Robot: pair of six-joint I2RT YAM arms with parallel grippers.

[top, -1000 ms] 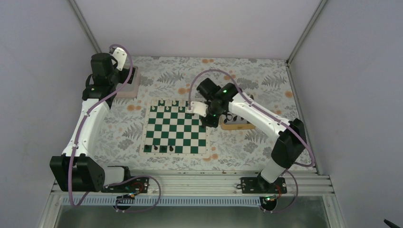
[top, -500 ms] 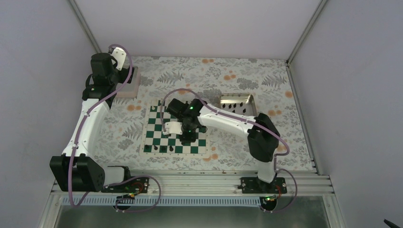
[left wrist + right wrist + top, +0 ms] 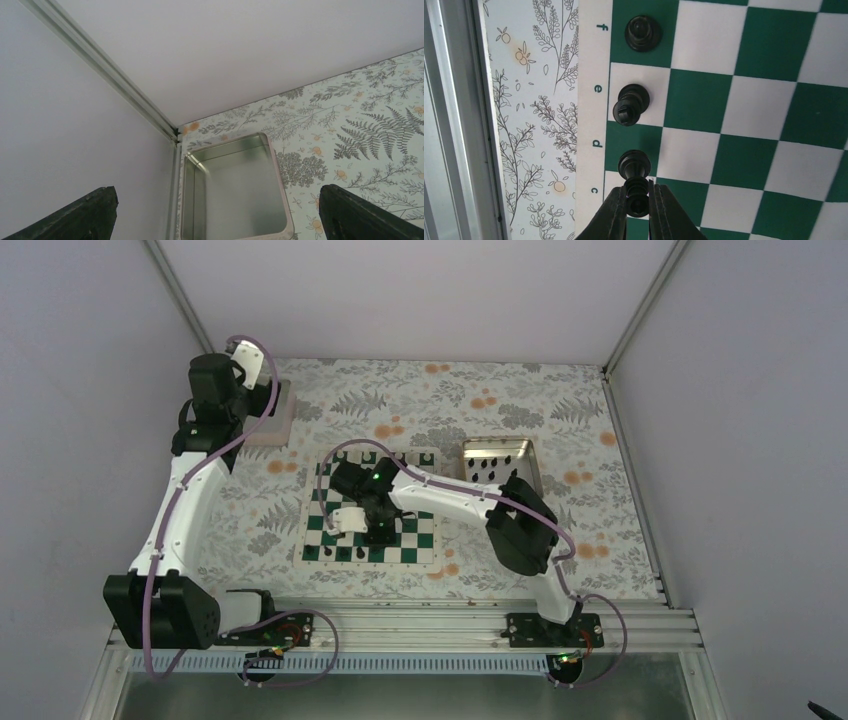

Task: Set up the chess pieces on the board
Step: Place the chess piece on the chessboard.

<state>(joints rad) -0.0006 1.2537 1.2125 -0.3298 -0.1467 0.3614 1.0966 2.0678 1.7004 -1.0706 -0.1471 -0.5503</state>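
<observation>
Now my right arm bends across the board with the wrist turned straight down. My right gripper is clamped on a black chess piece at the near edge row by the letter d, just beside a neighbouring piece on e. It is held upright, long axis along my fingers and base toward the board. My left arm stretches to the far left corner, left gripper spread wide above a pale tray.

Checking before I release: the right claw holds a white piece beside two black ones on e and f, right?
No: the right wrist view shows the held piece in the right claw is black, not white. The two black ones do stand on e and f.
</observation>
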